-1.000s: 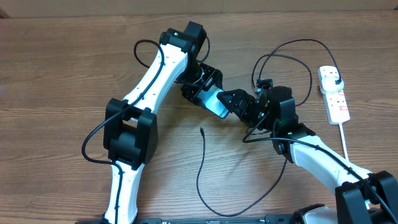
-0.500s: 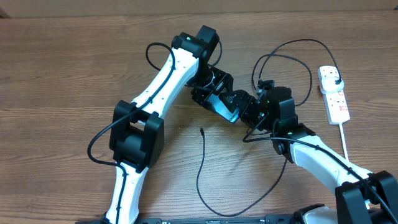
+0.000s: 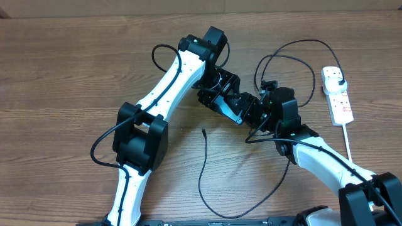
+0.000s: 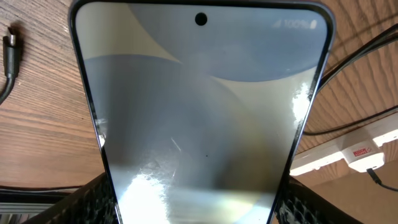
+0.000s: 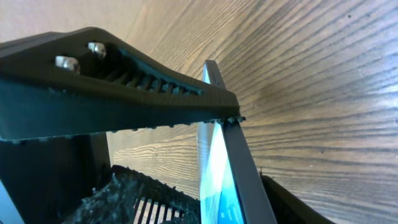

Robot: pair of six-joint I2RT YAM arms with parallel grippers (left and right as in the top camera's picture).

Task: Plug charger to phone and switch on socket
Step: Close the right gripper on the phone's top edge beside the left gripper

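The phone fills the left wrist view, screen lit, with my left gripper shut on its two long edges. Overhead, that left gripper holds the phone tilted above the table, its free end inside my right gripper. In the right wrist view the phone shows edge-on between the right gripper's jaws, which stand close on both sides; contact is unclear. The charger's connector tip lies loose on the wood, and its black plug sits in the white socket.
The charger cable loops toward the front edge and curls back behind the right arm. A finger of the left gripper crosses the top of the right wrist view. The socket's white cord runs toward the front right.
The left arm has carried the phone to the right, into the right gripper. The right gripper's jaws have narrowed around the phone's end.
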